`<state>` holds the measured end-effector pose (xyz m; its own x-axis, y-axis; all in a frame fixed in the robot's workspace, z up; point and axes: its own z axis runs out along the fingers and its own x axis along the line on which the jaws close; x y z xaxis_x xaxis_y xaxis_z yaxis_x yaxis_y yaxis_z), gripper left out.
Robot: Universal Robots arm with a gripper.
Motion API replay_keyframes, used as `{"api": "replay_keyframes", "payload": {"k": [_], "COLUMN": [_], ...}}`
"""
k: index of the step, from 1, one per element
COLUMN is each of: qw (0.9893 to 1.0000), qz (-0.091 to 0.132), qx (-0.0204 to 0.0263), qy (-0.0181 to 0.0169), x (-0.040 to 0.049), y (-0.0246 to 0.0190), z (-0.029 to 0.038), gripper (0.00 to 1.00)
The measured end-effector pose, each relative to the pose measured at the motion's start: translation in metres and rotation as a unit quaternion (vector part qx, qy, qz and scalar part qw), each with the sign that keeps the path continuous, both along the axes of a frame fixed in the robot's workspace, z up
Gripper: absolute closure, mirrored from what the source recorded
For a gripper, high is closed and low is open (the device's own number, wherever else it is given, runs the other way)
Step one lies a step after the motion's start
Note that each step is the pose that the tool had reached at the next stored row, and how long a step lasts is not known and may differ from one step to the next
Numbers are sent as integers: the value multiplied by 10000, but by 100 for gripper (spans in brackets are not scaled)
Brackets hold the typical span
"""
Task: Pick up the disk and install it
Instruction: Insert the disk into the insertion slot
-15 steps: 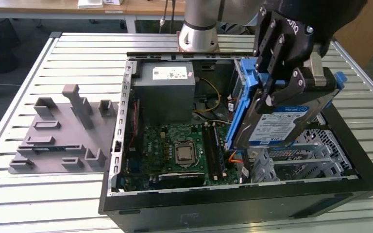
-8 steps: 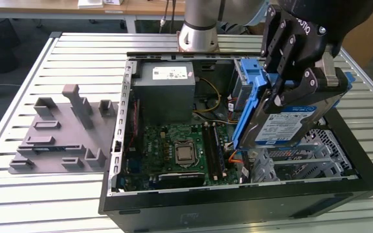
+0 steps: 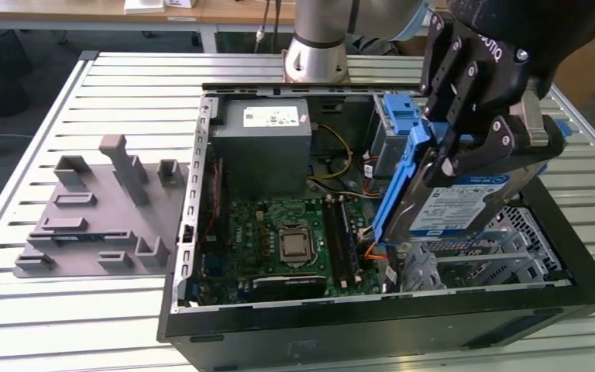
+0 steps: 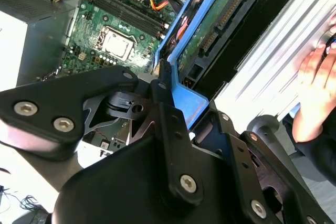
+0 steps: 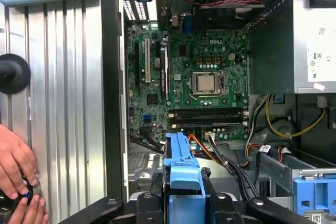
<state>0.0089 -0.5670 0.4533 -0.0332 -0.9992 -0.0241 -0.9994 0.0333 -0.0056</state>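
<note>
The disk [image 3: 452, 208], a silver hard drive with a white-and-blue label and a blue bracket [image 3: 395, 182], hangs tilted above the right side of the open computer case [image 3: 380, 329]. My gripper [image 3: 480, 147] is shut on it, with black fingers clamping both faces. In the second wrist view the disk's green underside [image 4: 220, 20] and the blue bracket [image 4: 190, 102] run out from my gripper [image 4: 178, 109]. In the first wrist view the bracket's end [image 5: 181, 163] sticks out of my gripper [image 5: 181, 205] over the case interior.
Inside the case are a grey power-supply box [image 3: 261, 143], the motherboard [image 3: 287, 240] and a metal drive cage [image 3: 483, 260] below the disk. A grey fixture plate with blocks [image 3: 101, 213] lies on the slatted table. A person's hand [image 5: 16, 169] rests beside the case.
</note>
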Motion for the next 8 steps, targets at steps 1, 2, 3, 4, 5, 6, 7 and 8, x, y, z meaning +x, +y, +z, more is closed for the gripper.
{"api": "replay_keyframes", "payload": {"k": [1, 2, 3, 4, 5, 6, 7, 8], "qw": [10000, 10000, 10000, 10000, 10000, 10000, 10000, 10000], "qz": [0, 0, 0, 0, 0, 0, 0, 0], "qx": [0, 0, 0, 0, 0, 0, 0, 0], "qy": [0, 0, 0, 0, 0, 0, 0, 0], "x": [24, 52, 82, 114, 145, 178, 210, 239], "y": [-1, 0, 0, -1, -1, -1, -1, -1], "z": [0, 0, 0, 0, 0, -1, -1, -3], "gripper": [64, 64, 64, 64, 64, 64, 64, 64]}}
